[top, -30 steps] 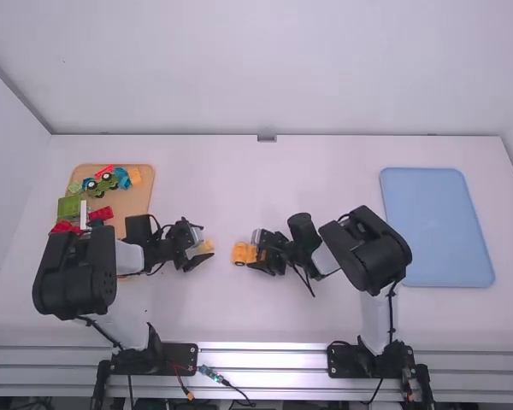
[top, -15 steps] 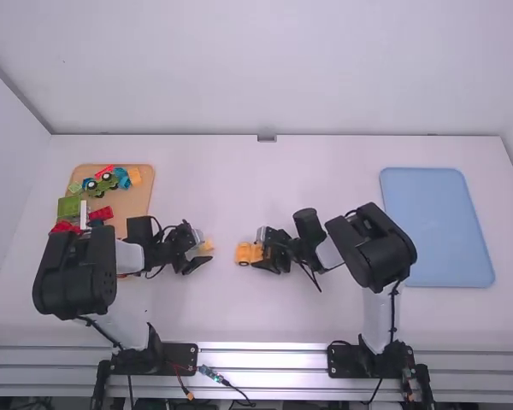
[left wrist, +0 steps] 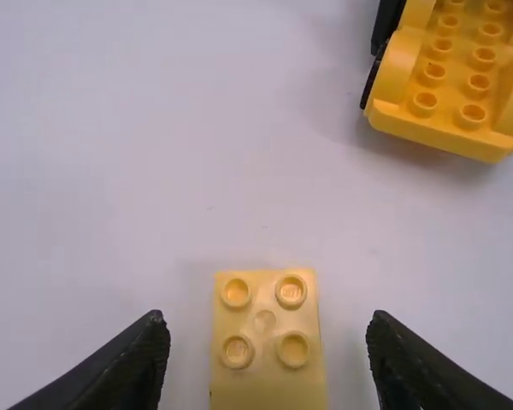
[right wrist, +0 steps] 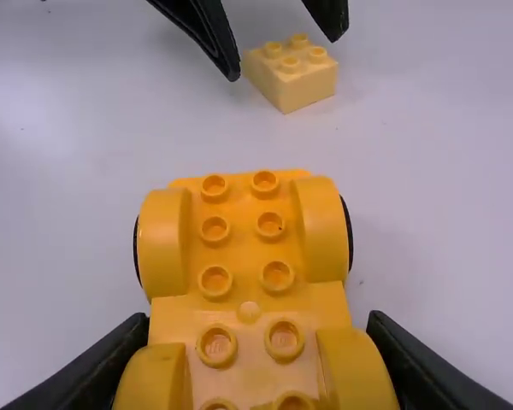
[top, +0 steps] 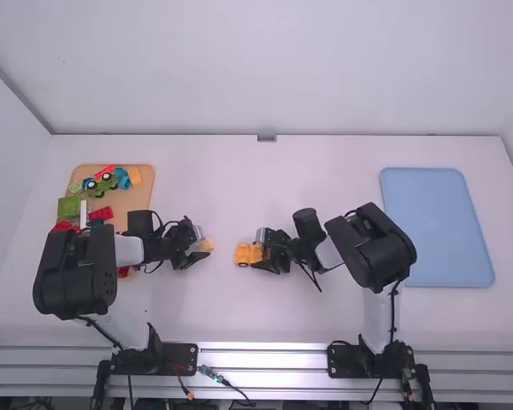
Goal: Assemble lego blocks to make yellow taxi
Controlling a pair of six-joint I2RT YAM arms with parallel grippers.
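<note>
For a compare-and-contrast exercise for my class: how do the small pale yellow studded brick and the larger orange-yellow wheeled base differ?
The small pale yellow brick is a plain block; the orange-yellow wheeled base is longer, with rounded fenders.
The brick has four studs, the base more.
The brick sits untouched between the left gripper's open fingers; the right gripper holds the base.
Both have studs facing up.
</note>
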